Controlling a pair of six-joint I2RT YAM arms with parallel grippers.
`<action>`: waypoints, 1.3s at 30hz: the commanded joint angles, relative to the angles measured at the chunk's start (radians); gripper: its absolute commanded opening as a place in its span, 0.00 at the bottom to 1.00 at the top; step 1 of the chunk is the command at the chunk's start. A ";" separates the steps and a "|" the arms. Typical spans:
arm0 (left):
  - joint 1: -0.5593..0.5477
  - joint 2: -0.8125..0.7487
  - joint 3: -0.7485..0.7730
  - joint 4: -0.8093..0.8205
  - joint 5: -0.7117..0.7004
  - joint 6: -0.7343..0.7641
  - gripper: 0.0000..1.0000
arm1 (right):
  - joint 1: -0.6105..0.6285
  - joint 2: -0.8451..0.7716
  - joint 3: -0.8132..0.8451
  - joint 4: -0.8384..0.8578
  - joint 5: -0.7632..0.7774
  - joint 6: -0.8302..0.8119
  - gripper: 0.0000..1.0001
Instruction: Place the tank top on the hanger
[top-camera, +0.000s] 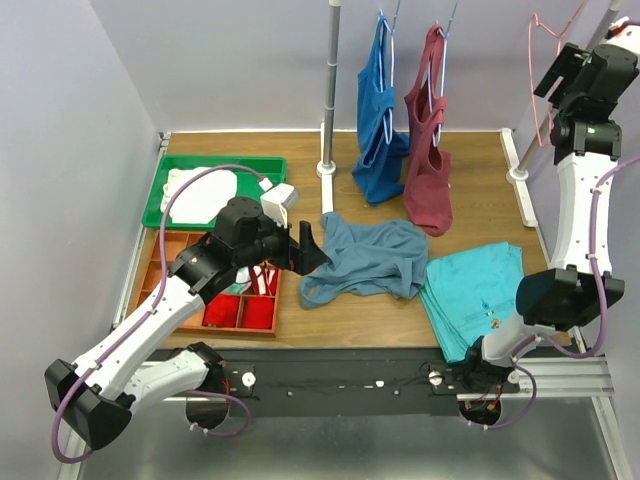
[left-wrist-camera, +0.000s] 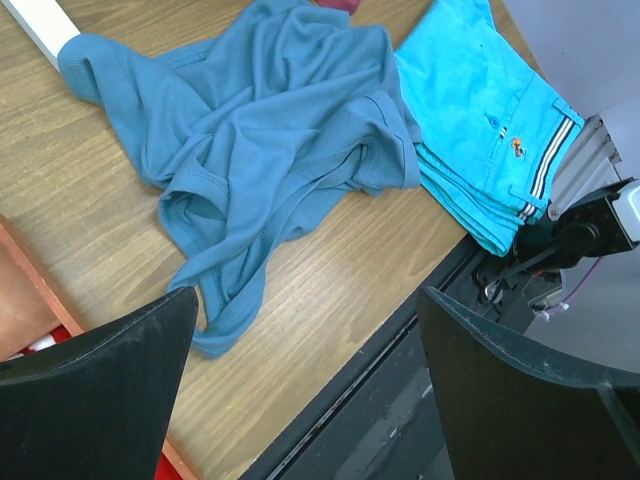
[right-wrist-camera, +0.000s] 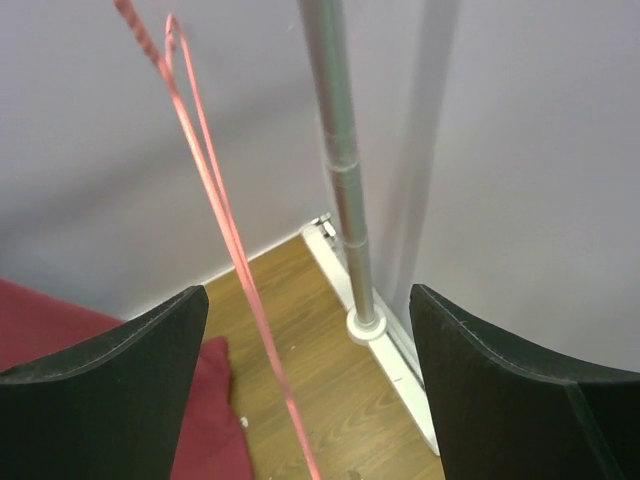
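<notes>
The slate-blue tank top (top-camera: 365, 258) lies crumpled on the wooden table, mid-centre, and also shows in the left wrist view (left-wrist-camera: 270, 130). My left gripper (top-camera: 308, 248) is open and empty just at the top's left edge; in its wrist view (left-wrist-camera: 310, 350) the cloth lies beyond the fingertips. The pink wire hanger (top-camera: 543, 60) hangs at the far right of the rail. My right gripper (top-camera: 556, 78) is raised beside it, open. In the right wrist view the hanger's wire (right-wrist-camera: 215, 190) runs down between the open fingers (right-wrist-camera: 310, 340) without touching them.
A royal-blue tank top (top-camera: 380, 120) and a maroon one (top-camera: 428, 150) hang on the rail. Folded turquoise shorts (top-camera: 475, 295) lie right of the top. A green tray (top-camera: 160, 195) and a red compartment box (top-camera: 160, 262) stand at the left. Rail posts (top-camera: 328, 100) (right-wrist-camera: 345, 190) stand at the back.
</notes>
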 joint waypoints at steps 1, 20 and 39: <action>-0.004 -0.010 -0.014 0.013 -0.007 0.015 0.99 | -0.019 0.069 0.017 -0.040 -0.129 0.018 0.88; -0.004 0.024 -0.021 0.028 -0.009 0.016 0.99 | -0.019 0.132 0.105 -0.063 -0.177 0.083 0.23; -0.004 0.042 -0.029 0.039 -0.015 0.019 0.99 | -0.019 0.104 0.258 -0.101 -0.254 0.080 0.01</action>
